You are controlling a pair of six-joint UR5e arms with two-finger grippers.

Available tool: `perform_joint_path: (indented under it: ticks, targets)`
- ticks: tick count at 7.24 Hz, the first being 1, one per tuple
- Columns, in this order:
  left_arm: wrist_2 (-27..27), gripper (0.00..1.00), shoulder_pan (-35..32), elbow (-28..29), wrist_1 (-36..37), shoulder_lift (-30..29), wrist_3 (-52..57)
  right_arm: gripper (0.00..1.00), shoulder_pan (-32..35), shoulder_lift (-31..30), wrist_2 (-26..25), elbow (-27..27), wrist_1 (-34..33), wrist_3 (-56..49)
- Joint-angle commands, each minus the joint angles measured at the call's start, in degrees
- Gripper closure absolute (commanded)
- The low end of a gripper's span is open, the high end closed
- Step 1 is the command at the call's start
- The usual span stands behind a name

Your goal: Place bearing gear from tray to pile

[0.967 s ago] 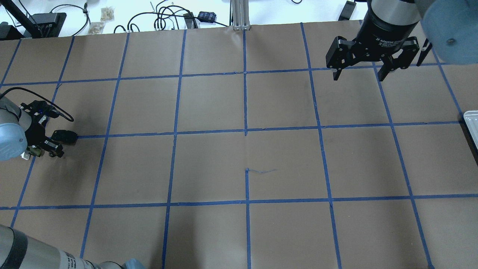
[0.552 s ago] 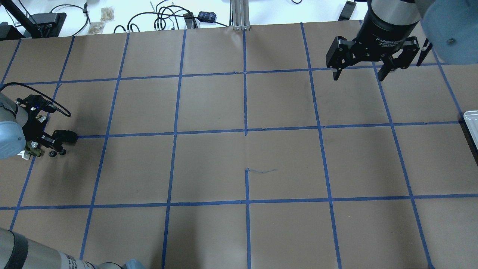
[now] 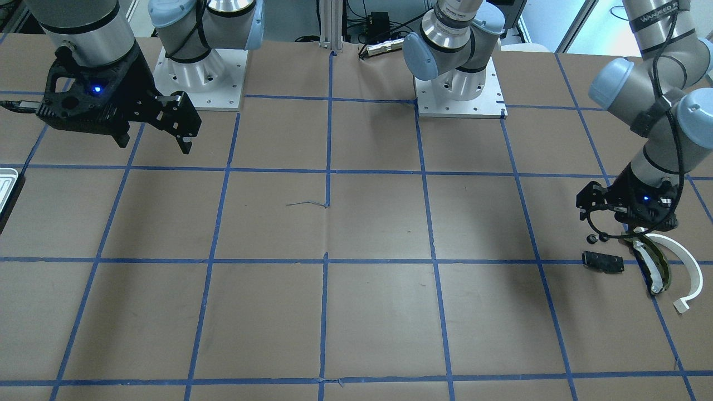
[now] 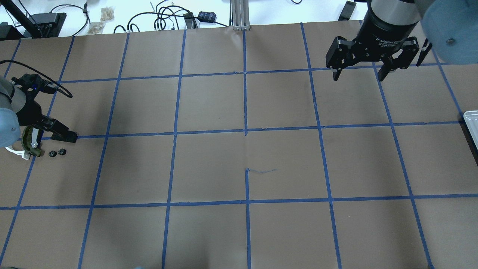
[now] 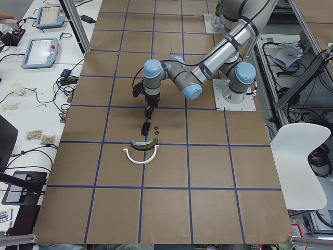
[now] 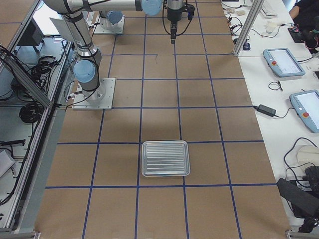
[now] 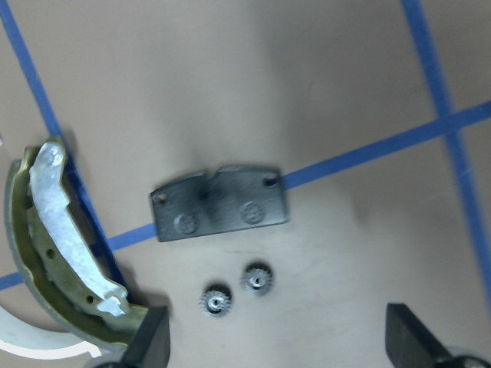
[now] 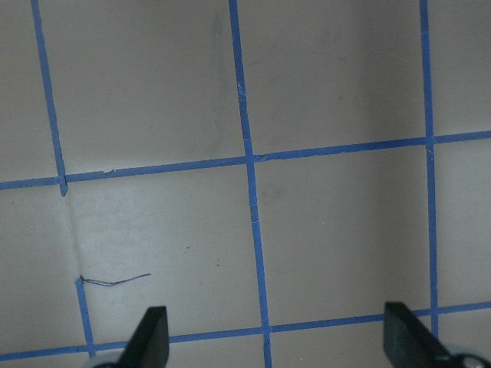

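Two small dark bearing gears (image 7: 216, 301) (image 7: 257, 278) lie side by side on the table beside the pile; they also show in the overhead view (image 4: 57, 152). The pile holds a black plate with holes (image 7: 220, 203), an olive-green and white curved piece (image 7: 54, 245) and a white arc (image 3: 688, 267). My left gripper (image 7: 276, 345) hangs open and empty just above the gears and plate; it also shows in the front view (image 3: 629, 223). The tray (image 6: 165, 158) lies far off at the table's right end, nothing visible in it. My right gripper (image 4: 358, 76) is open and empty, high over the back right.
The table is brown paper with a blue tape grid. Cables and small boxes (image 4: 168, 16) lie beyond the far edge. The two arm bases (image 3: 459, 94) stand at the robot's side. The tray's corner shows at the overhead view's right edge (image 4: 471, 123).
My left gripper has opened, risen and drawn back from the pile, and the two gears now lie bare on the table. The right arm has not moved.
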Motion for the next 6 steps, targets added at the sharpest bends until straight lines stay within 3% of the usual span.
perform_joint_path:
  ticks: [1, 4, 5, 6]
  targets:
    - [-0.05, 0.00, -10.83, 4.00, -9.39, 8.27, -16.18, 0.00, 0.00, -0.08, 0.00, 0.00, 0.05, 0.00]
    - [-4.07, 0.00, -23.76, 26.02, -37.93, 8.67, -42.81, 0.00, 0.00, -0.08, 0.00, 0.09, 0.05, 0.00]
    - [-4.01, 0.00, -27.10, 29.23, -43.75, 8.05, -46.69, 0.00, 0.00, -0.08, 0.00, 0.00, 0.05, 0.00]
    - [-4.27, 0.00, -31.48, 27.87, -40.59, 9.43, -47.60, 0.00, 0.00, -0.08, 0.09, -0.08, -0.04, 0.00]
